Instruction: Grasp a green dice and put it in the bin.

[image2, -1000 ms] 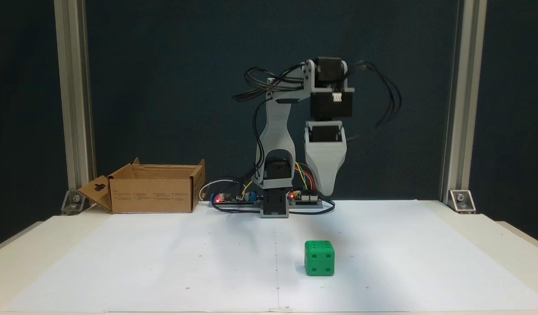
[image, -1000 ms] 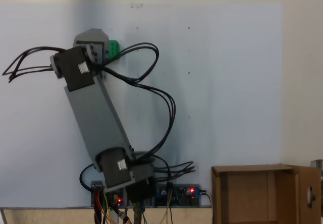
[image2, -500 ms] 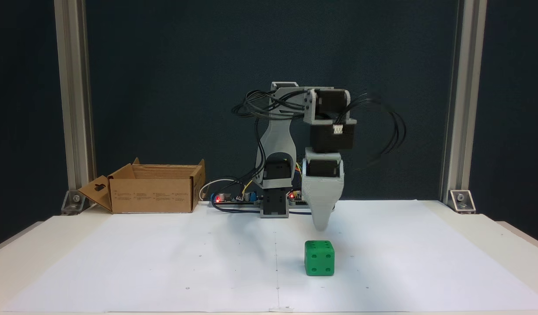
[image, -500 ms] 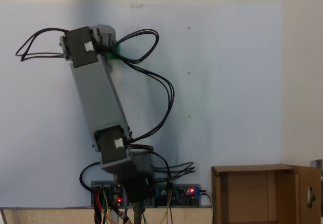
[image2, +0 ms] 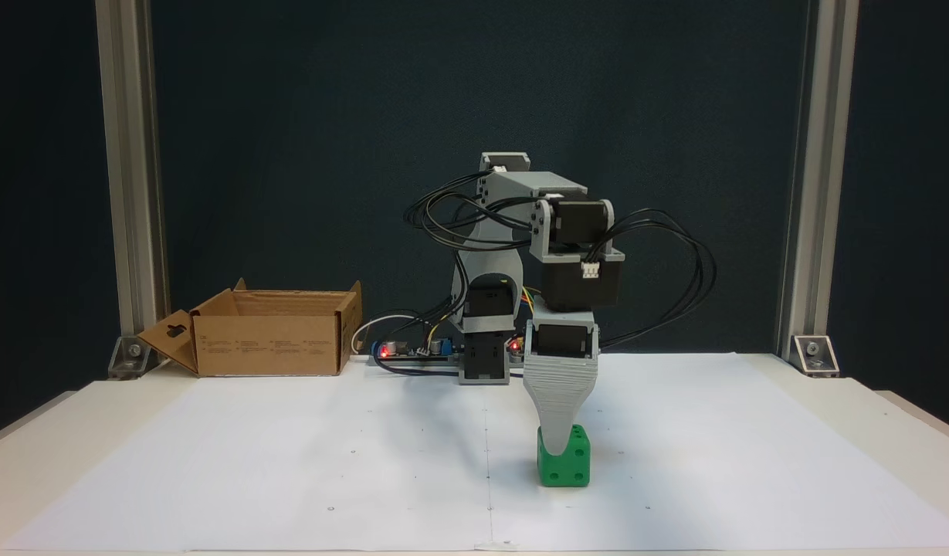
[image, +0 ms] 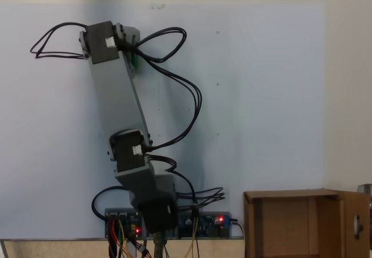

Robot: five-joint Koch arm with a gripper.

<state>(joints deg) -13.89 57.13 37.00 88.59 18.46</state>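
Observation:
The green dice (image2: pixel 573 468) sits on the white paper in front of the arm's base. My gripper (image2: pixel 557 446) points straight down, and its grey front finger covers the upper left of the dice's near face. The second jaw lies behind the first, so the gap between them is hidden. From above, the arm covers the dice (image: pixel 135 62) except for a thin green sliver beside the wrist. The bin (image2: pixel 269 340), a brown cardboard box with upright flaps, stands at the back left of the table, far from the gripper. It also appears as the bin (image: pixel 290 223) at the lower right.
White paper (image2: pixel 289 463) covers the table. The arm's base and circuit boards with red lights (image2: pixel 412 351) sit at the back centre beside the bin. Black cables (image2: pixel 675 278) loop out from the wrist. Metal frame posts (image2: pixel 130 193) stand at both back corners.
The arm has stretched forward and lowered. The gripper has come down from well above the table to the dice. The dice has stayed in place.

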